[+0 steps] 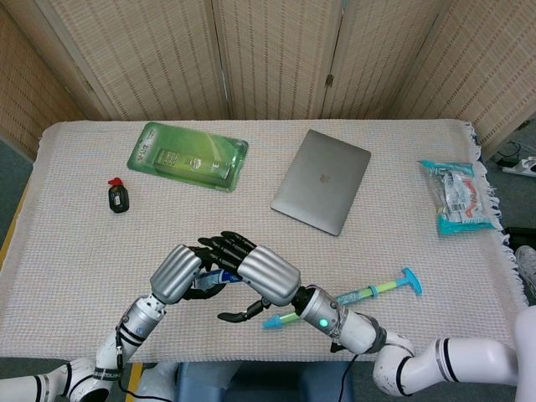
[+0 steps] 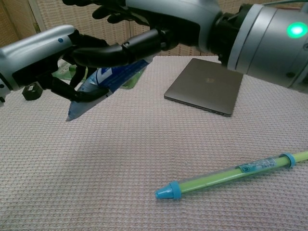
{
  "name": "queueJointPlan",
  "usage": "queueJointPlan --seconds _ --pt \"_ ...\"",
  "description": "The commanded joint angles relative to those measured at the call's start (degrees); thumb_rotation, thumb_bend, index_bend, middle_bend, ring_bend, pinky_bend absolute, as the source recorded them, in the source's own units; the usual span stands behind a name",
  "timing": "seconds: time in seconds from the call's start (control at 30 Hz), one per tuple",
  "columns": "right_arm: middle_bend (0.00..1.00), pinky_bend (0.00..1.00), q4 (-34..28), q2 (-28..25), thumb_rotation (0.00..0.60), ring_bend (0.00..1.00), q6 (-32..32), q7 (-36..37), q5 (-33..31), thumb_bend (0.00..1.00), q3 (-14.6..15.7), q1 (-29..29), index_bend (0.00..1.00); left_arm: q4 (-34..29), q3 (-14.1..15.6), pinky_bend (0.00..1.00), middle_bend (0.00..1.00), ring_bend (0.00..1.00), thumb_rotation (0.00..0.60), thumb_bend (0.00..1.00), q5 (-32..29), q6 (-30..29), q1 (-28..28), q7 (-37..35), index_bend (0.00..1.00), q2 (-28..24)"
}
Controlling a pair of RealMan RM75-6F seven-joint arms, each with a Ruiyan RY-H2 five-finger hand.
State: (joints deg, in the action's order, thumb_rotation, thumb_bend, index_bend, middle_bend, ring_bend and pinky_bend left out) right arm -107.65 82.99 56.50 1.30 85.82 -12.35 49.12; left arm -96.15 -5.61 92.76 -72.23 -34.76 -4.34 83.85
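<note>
Woven screens stand behind the table (image 1: 67, 251), which has a pale knitted cloth. On it lie a grey laptop (image 1: 322, 180), a green package (image 1: 188, 156) and a green toy syringe (image 2: 226, 172). Above the front part, the left hand (image 1: 177, 274) holds a blue tube (image 2: 103, 83) with its fingers wrapped around it. The right hand (image 1: 266, 275) is over the tube with its fingers spread, gripping nothing.

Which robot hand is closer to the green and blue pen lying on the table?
Right. The right robot hand hovers just left of the pen, with its forearm passing over the pen. The left robot hand sits farther left, holding a blue and white tube.
</note>
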Motion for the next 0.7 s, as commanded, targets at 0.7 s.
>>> queueJointPlan --seconds 0.7 --pt "0.00 0.00 0.01 -1.21 0.284 0.00 3.29 2.04 1.78 0.31 0.44 -1.07 0.00 1.71 0.21 0.74 0.88 0.77 0.600 0.72 -0.34 -0.26 0.44 0.16 0.85 0.20"
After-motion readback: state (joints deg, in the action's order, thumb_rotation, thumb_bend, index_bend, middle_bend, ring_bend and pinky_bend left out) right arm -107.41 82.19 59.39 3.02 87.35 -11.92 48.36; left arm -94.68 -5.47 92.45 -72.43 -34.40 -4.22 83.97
